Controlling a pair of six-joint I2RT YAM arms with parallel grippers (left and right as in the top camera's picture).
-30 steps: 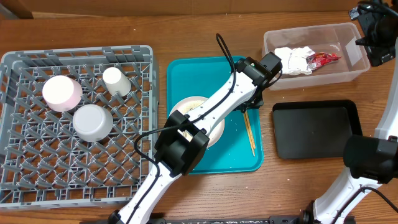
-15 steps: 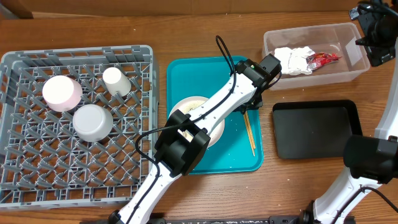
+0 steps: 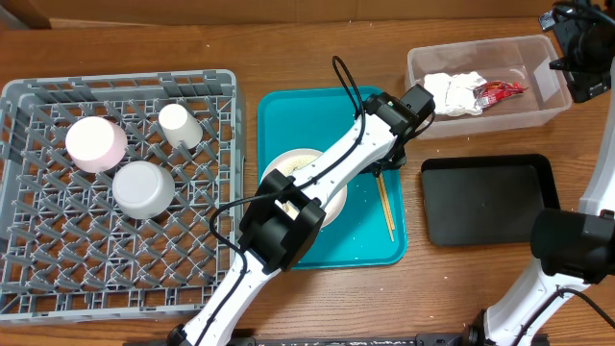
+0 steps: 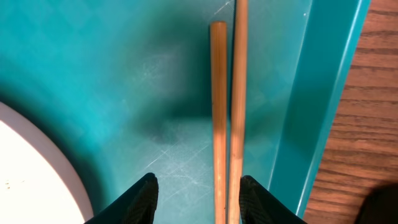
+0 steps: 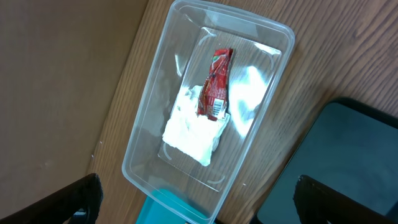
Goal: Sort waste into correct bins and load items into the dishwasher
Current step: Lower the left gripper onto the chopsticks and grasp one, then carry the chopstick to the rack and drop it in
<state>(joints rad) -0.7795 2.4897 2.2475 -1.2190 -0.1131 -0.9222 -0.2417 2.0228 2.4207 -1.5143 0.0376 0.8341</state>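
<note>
Two wooden chopsticks (image 4: 227, 112) lie side by side on the teal tray (image 4: 317, 93), near its right wall. My left gripper (image 4: 200, 199) hangs over their middle, open, with both sticks between its fingers, close to the right finger (image 4: 255, 199). From overhead the left gripper (image 3: 381, 168) sits above the chopsticks (image 3: 386, 207), and the arm hides part of the white plate (image 3: 306, 187). My right gripper (image 5: 202, 205) is open wide, high over the clear tub (image 5: 143, 134), which holds the napkin (image 5: 193, 130) and the red wrapper (image 5: 216, 84).
The grey dish rack (image 3: 58, 259) on the left holds a pinkish cup (image 3: 95, 144), a bowl (image 3: 144, 188) and a small cup (image 3: 179, 125). A black tray (image 3: 488, 199) lies right of the teal tray, below the clear tub (image 3: 538, 115).
</note>
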